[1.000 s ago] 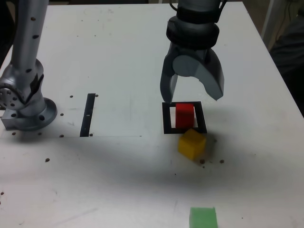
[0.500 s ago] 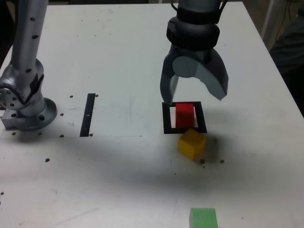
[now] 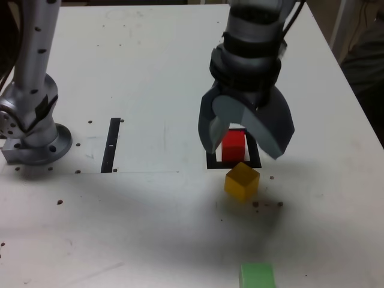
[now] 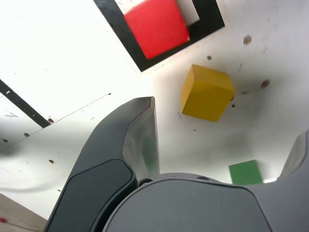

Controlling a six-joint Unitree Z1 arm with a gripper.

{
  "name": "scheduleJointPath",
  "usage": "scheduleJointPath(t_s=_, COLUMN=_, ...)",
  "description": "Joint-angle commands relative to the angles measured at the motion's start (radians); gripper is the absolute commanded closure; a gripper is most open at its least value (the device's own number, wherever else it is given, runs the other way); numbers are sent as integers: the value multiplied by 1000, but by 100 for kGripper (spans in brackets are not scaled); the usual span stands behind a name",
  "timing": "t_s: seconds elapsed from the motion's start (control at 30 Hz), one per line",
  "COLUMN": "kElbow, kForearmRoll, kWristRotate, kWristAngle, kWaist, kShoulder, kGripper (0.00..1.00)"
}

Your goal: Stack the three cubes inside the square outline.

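A red cube [image 3: 234,146] [image 4: 157,26] sits inside the black square outline [image 3: 211,161] [image 4: 207,19]. Just in front of the outline, tilted to its edges, lies a yellow cube [image 3: 242,180] [image 4: 207,92]. The green cube [image 3: 257,276] [image 4: 246,172] rests near the table's front edge, cut off by the exterior frame. My gripper [image 3: 241,150] [image 4: 229,116] hangs open above the red and yellow cubes, holding nothing. Its two grey fingers [image 3: 210,126] straddle the outline and hide part of it in the exterior view.
The arm's base [image 3: 33,129] stands at the exterior view's left. A straight black strip [image 3: 111,146] lies between the base and the outline. Small dark specks dot the white table [image 3: 150,228]. The table's right edge [image 3: 354,90] runs well to the right of the gripper.
The gripper has come forward and down, from behind the outline to over the red cube, and its jaws have stayed wide open. The cubes have not moved.
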Motion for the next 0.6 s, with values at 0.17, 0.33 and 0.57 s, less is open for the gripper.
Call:
scheduleJointPath(t_s=0.17, kElbow=17, kForearmRoll=-19, kWristRotate=50, kWristAngle=23, kWaist=-21, kShoulder=23, kGripper=1)
scheduleJointPath(t_s=0.33, kElbow=34, kForearmRoll=-41, kWristRotate=58, kWristAngle=28, kWaist=-23, kShoulder=39, kGripper=1)
scheduleJointPath(t_s=0.57, kElbow=65, kForearmRoll=-74, kWristRotate=61, kWristAngle=17, kWaist=-24, kShoulder=60, kGripper=2)
